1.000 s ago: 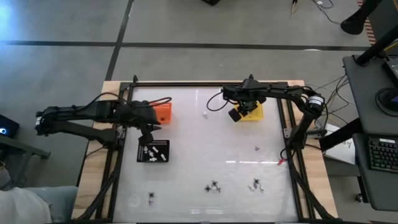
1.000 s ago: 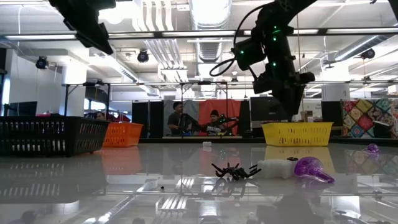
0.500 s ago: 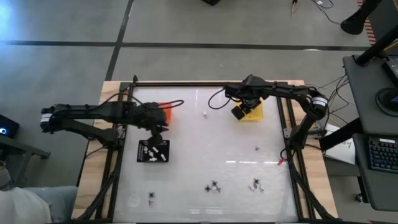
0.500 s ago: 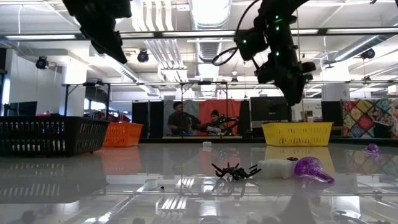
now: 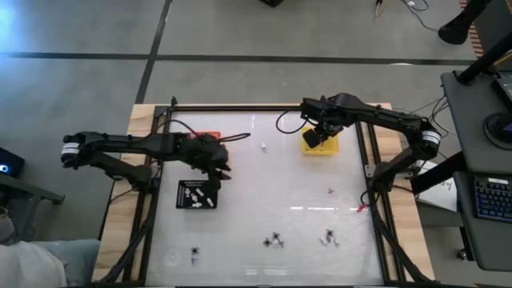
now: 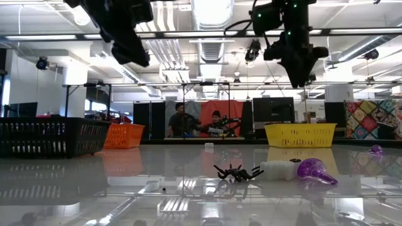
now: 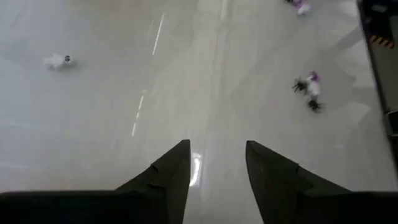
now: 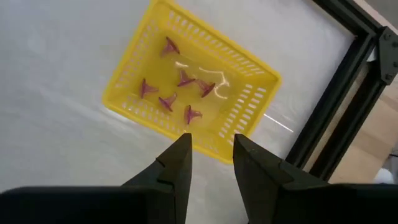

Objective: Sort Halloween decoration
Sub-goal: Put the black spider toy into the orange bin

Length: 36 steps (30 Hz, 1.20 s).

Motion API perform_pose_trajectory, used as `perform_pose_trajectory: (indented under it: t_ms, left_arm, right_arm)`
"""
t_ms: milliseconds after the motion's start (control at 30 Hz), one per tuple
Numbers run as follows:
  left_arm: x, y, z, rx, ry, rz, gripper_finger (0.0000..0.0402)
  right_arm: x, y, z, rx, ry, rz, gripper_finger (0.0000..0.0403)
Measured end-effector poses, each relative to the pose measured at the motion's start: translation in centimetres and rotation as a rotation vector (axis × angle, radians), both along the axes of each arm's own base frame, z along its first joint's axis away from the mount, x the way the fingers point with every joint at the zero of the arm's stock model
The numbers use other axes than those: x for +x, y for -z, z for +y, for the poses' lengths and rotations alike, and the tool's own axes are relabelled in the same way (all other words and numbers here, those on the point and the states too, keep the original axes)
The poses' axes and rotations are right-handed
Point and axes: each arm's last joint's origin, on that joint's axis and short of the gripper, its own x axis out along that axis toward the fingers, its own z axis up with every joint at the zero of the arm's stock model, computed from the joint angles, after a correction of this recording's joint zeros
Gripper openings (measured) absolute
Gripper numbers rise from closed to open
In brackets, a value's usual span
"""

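Halloween trinkets lie loose on the white table: a black spider point(image 5: 275, 240), a white-and-purple one point(image 5: 328, 238), a dark one point(image 5: 194, 254), a small white one point(image 5: 263, 146). White trinkets lie in the black tray point(image 5: 197, 194); several purple ones point(image 8: 185, 79) lie in the yellow tray point(image 8: 252, 99). My left gripper point(image 7: 216, 157) hangs open and empty above the table, just past the black tray's far right corner point(image 5: 221, 168). My right gripper point(image 8: 211, 148) hangs open and empty high over the yellow tray's edge point(image 5: 314, 138).
The orange tray point(image 5: 208, 137) is mostly hidden under my left arm. A black frame point(image 5: 264, 107) runs round the table. In the low view the spider point(image 6: 235, 172), a white piece point(image 6: 276, 169) and a purple piece point(image 6: 314, 169) lie near the front. People stand in the room behind.
My left gripper has gone toward the table's right edge, from beside the orange tray to past the black tray's far right corner. My right gripper has risen above the yellow tray and drifted a little toward the right edge.
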Motion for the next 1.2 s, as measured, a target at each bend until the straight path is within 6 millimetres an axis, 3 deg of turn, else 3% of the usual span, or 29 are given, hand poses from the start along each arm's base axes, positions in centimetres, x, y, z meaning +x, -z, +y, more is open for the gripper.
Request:
perform_pose_trajectory:
  t_ms: [333, 800, 1200]
  left_arm:
    - [2.9, 2.6, -0.9, 0.003, 0.047, 0.106, 0.0133]
    - [7.1, 4.9, -8.4, 0.014, 0.207, 0.086, 0.0125]
    - [11.2, 7.0, -11.4, 0.043, 0.281, 0.118, 0.0125]
  right_arm:
    - [-0.8, -1.0, 0.4, -0.019, 0.135, -0.07, 0.0109]
    - [-0.7, -1.0, 0.4, -0.016, 0.243, -0.098, 0.011]
    - [-0.4, -1.0, 0.9, -0.012, 0.303, -0.12, 0.0111]
